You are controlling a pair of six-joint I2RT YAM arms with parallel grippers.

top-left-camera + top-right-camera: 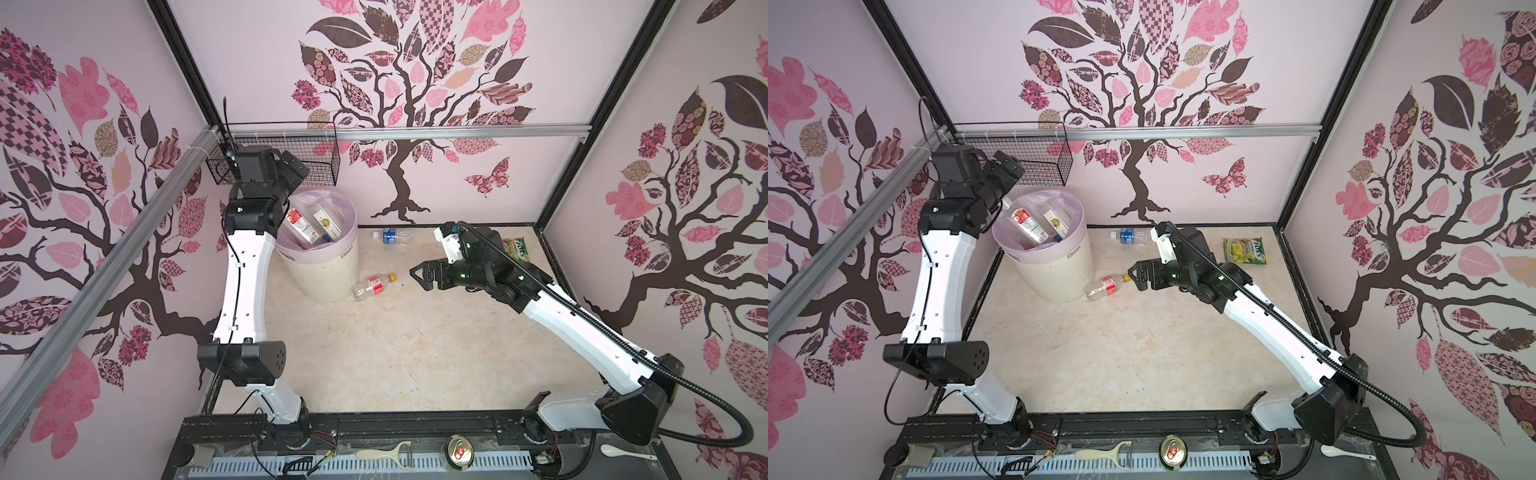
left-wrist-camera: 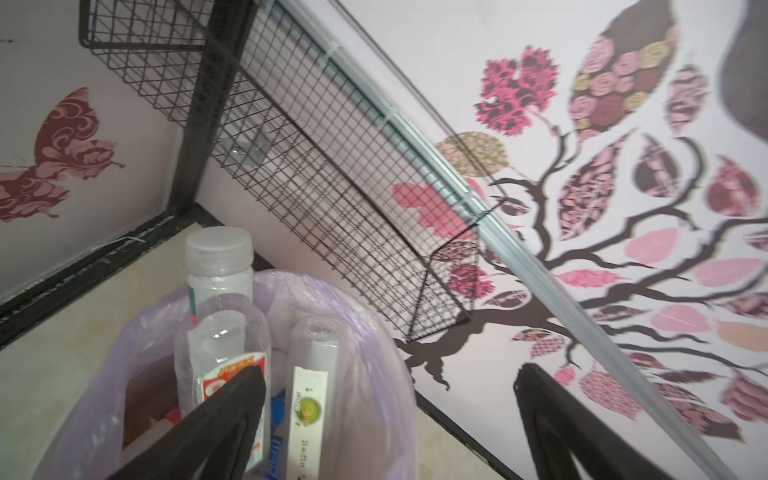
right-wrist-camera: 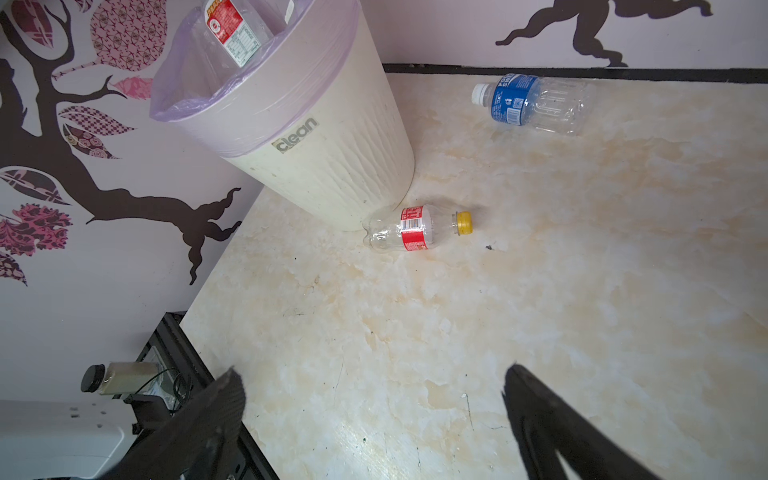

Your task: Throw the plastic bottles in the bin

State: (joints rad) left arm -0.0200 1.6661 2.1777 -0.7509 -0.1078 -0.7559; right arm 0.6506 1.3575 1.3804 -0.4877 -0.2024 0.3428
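The bin point(image 1: 328, 270) stands at the back left, cream, ribbed and lined with a lilac bag. Several plastic bottles point(image 1: 301, 226) stand inside it. One with a white cap point(image 2: 220, 266) sticks up highest. My left gripper point(image 2: 388, 370) hangs open and empty just above the bin's rim. A clear bottle with a red label and yellow cap point(image 1: 374, 286) lies on the table against the bin's base. A blue-labelled bottle point(image 1: 392, 237) lies near the back wall. My right gripper point(image 3: 372, 372) is open and empty, hovering just right of the red-labelled bottle point(image 3: 415, 228).
A black wire basket point(image 1: 316, 166) hangs on the back wall above the bin. A green-yellow snack packet point(image 1: 1245, 250) lies at the back right. On the front rail sit a drink can point(image 1: 459, 451), a peeler point(image 1: 382, 453) and a white spoon point(image 1: 627, 452).
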